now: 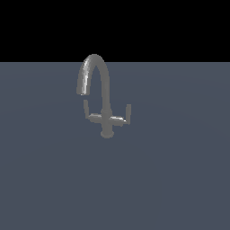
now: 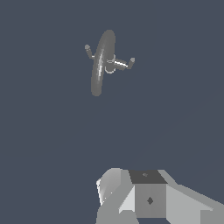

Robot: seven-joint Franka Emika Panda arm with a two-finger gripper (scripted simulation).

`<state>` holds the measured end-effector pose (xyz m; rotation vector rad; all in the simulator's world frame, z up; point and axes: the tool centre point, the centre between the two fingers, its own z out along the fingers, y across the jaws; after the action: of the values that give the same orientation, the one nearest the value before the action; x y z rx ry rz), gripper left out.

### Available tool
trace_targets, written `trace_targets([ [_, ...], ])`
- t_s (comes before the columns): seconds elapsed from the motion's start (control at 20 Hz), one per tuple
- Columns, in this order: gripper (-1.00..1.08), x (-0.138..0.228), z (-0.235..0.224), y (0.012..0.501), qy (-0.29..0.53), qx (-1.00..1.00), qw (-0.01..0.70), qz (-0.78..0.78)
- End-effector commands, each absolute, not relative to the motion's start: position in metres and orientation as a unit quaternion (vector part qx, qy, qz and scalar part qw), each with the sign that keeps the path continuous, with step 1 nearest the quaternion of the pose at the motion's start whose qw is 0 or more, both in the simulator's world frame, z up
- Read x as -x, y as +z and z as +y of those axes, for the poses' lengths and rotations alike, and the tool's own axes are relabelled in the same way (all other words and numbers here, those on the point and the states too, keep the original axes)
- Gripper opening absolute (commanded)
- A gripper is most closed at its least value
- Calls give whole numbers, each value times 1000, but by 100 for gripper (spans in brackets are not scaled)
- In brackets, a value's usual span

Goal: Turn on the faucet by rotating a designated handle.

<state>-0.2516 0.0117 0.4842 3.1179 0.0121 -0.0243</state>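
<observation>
The faucet [image 1: 106,90] is a dull grey gooseneck tap that stands upright on the flat grey-blue surface, its spout mouth turned down toward the exterior view's left. The handle [image 1: 121,118] sticks out on the exterior view's right, ending in a short bent-up tip; a matching lever [image 1: 90,114] lies under the spout's mouth. From above, the wrist view shows the faucet [image 2: 101,61] and the handle [image 2: 123,64] far off. Only part of my gripper [image 2: 131,192] shows at that picture's edge, well away from the faucet and touching nothing. Its fingertips are hidden. The arm is absent from the exterior view.
The grey-blue surface [image 1: 170,179] stretches around the faucet on all sides. Behind it, the exterior view is black.
</observation>
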Motion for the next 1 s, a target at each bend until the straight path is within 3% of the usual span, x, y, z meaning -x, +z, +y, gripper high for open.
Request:
trace_targets([
  [0.0,-100,252,12,484,-8,-1000,12,4],
  [0.45,-100,238,3,479,-16,-1000,-18,-10],
  [0.95,-100,192,-25,456,-45,-991,-117,-55],
])
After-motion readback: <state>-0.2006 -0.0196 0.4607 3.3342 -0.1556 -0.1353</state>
